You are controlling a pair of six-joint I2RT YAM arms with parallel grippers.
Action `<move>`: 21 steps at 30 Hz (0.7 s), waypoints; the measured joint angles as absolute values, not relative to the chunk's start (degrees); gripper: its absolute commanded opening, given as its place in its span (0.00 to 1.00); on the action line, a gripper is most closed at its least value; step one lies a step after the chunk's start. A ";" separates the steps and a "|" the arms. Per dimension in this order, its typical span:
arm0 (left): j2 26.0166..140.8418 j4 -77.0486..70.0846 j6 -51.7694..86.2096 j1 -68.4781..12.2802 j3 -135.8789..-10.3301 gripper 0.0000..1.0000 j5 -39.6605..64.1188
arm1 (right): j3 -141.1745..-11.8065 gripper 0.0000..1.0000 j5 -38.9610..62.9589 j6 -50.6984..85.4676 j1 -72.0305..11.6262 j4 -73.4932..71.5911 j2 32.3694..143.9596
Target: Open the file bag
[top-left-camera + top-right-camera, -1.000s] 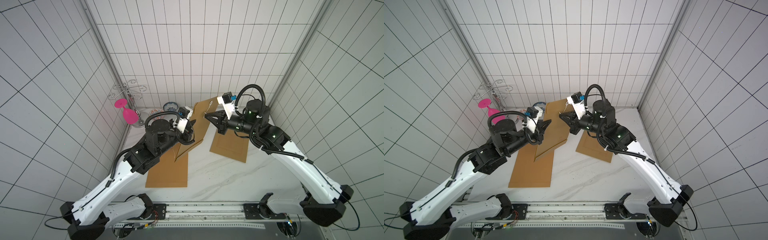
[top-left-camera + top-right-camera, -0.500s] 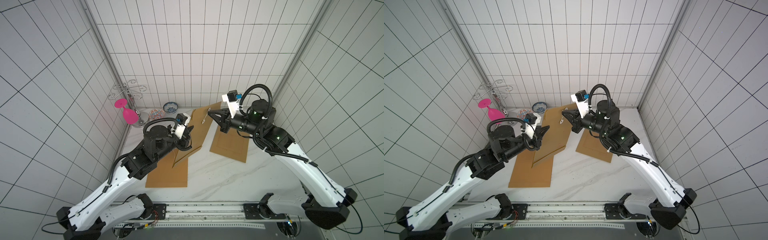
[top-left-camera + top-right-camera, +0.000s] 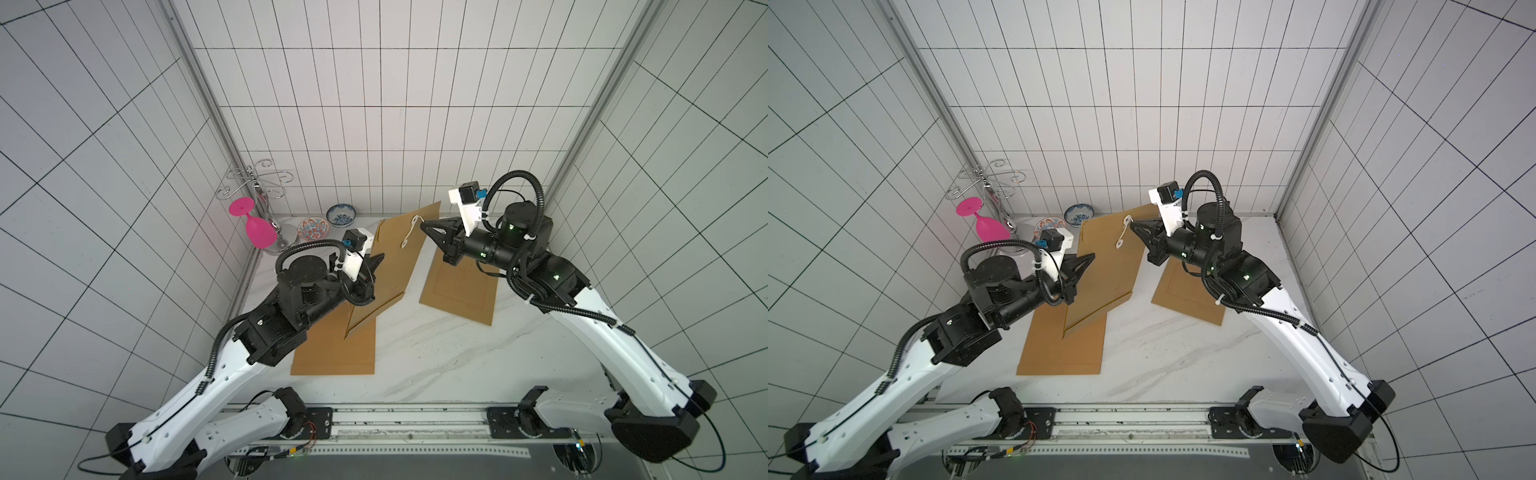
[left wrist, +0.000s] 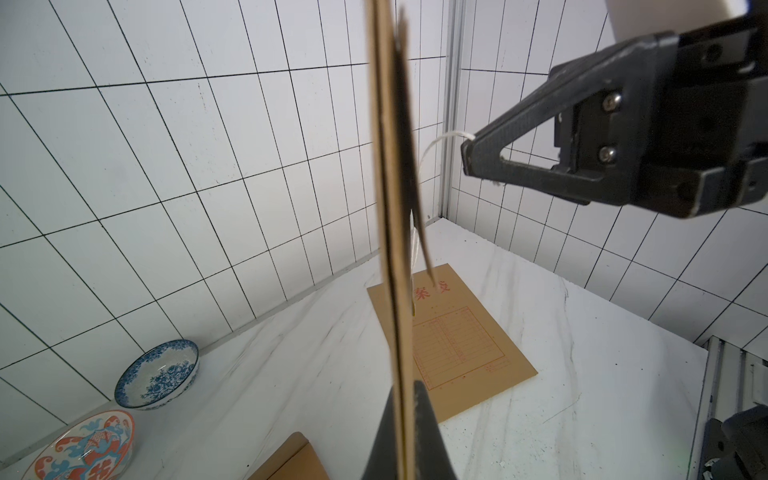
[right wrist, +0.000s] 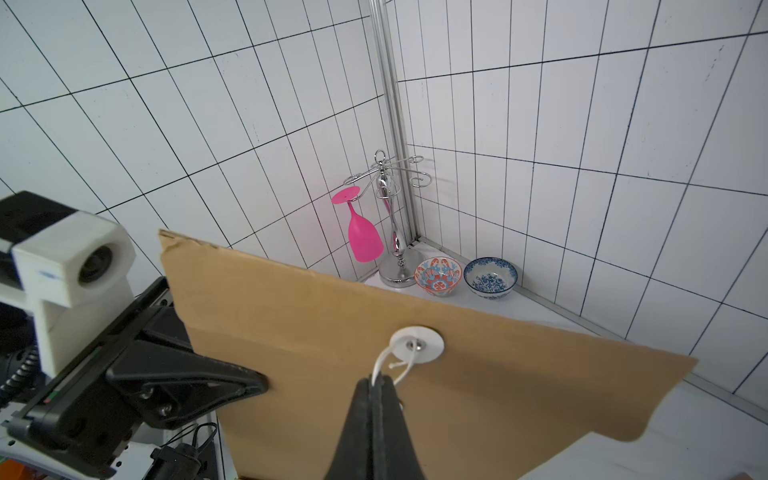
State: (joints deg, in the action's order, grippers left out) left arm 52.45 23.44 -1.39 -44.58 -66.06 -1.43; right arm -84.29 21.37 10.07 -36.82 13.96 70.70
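A brown file bag (image 3: 395, 266) (image 3: 1104, 274) stands upright above the table. My left gripper (image 3: 380, 259) (image 3: 1090, 257) (image 4: 402, 384) is shut on its side edge. In the left wrist view the file bag (image 4: 392, 208) shows edge-on, with its flap slightly away from the body. My right gripper (image 3: 423, 226) (image 3: 1133, 226) (image 5: 376, 378) is shut on the white closure string (image 5: 380, 361). The string runs from the white disc (image 5: 417, 344) on the flap. A second white disc (image 3: 1120, 244) sits lower on the bag.
Two other brown file bags lie flat on the marble table, one under my left arm (image 3: 332, 349) and one under my right arm (image 3: 457, 291). At the back left stand two patterned bowls (image 3: 313, 227) (image 3: 340, 214) and a wire rack (image 3: 257, 183) with a hanging pink glass (image 3: 257, 230).
Both arms have shifted a little. The right gripper has drawn slightly to the right with the string, and the held bag has turned slightly. Both grips are unchanged.
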 measured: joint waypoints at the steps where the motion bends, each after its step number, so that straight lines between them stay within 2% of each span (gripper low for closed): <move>1: 52.14 23.20 -1.13 -44.58 -66.06 0.00 -1.26 | -83.88 0.00 21.28 10.17 -36.40 13.96 70.43; 10: 50.02 21.15 -0.40 -44.58 -65.98 0.00 1.72 | -81.87 0.00 21.17 11.70 -32.23 14.06 69.23; 21: 48.97 19.84 -0.40 -44.58 -65.87 0.00 4.16 | -79.33 0.00 21.19 12.62 -31.00 14.31 67.70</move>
State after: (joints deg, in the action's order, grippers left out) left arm 48.97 19.84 -0.40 -44.58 -65.87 4.16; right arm -79.33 21.19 12.62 -31.00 14.31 67.70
